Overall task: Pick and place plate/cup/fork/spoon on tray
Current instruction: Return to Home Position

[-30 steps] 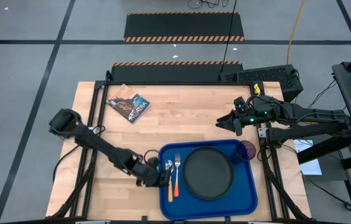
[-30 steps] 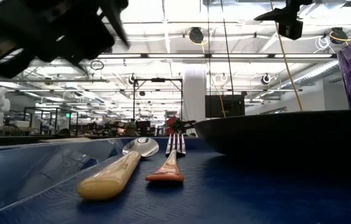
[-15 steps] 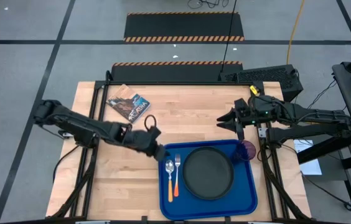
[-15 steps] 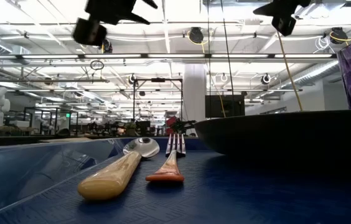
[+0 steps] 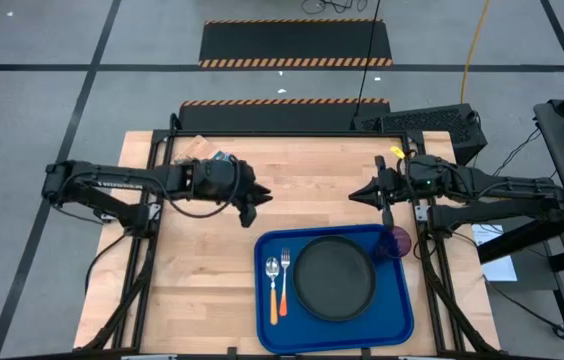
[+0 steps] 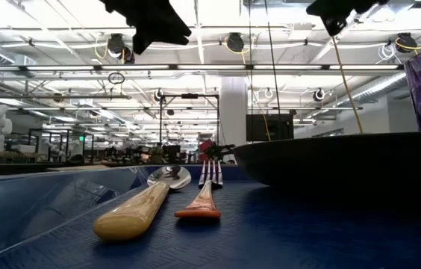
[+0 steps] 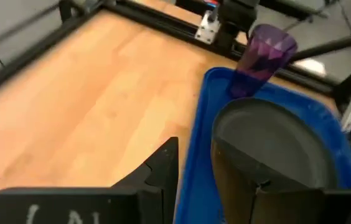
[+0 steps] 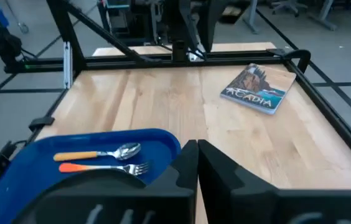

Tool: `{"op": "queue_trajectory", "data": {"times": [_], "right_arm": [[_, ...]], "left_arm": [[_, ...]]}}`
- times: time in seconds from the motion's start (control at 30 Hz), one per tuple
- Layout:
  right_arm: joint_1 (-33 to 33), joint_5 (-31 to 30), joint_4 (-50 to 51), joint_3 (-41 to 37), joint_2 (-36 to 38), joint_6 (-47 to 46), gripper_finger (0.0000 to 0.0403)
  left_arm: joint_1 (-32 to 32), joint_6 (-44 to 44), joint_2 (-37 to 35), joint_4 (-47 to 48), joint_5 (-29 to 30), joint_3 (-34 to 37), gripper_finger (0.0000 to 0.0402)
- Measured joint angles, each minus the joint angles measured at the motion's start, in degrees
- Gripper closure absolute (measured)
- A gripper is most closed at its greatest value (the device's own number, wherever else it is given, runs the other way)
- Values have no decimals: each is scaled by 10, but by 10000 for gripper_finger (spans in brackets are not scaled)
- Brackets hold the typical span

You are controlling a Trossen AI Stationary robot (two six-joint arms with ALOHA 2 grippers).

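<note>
All four pieces already sit on the blue tray (image 5: 334, 330) at the near right of the table, so the job looks finished. The plate (image 5: 334, 277) lies flat in the middle of it. The cup (image 5: 396, 243) stands upright in the far right corner, just beside the plate. The spoon (image 5: 272, 276) and fork (image 5: 284, 284) lie side by side along the left edge, handles pointing to the near side. If any of them needed moving, the plate looks stiff and fairly light but smooth, with a low rim that is the only place to pinch. The cup is thin plastic, light and easy to tip, best gripped across its wall near the top. The fork and spoon are small, rigid and slippery at the metal end, so the thicker plastic handles are the better hold. The left gripper (image 5: 250, 198) hangs over bare wood just beyond the tray's far left corner, fingers spread apart and carrying nothing. The right gripper (image 5: 370, 194) hovers above the table beyond the tray's far edge, its fingers closed together with nothing between them. A paperback book (image 8: 256, 89) lies at the far left, well apart from the tray.
</note>
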State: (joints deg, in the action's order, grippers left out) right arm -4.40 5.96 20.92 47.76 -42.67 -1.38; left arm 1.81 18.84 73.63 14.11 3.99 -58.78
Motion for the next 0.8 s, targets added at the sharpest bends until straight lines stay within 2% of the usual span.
{"op": "queue_trajectory", "data": {"times": [0.1, 0.2, 0.4, 0.67, 0.8], "right_arm": [[0, 0, -33, -34, 12, -3, 402], [0, 1, -88, -81, 31, 8, 402], [0, 1, -211, -182, 77, 63, 403], [0, 1, -287, -272, 137, 83, 403], [0, 1, -335, -307, 165, 103, 403]], "left_arm": [[24, -62, -1, -11, -33, 0, 305], [48, -88, -2, -9, -71, 0, 315], [71, -131, -2, -10, -96, 1, 391], [62, -125, -2, 23, -90, 1, 392], [52, -92, -2, 30, -82, 1, 392]]}}
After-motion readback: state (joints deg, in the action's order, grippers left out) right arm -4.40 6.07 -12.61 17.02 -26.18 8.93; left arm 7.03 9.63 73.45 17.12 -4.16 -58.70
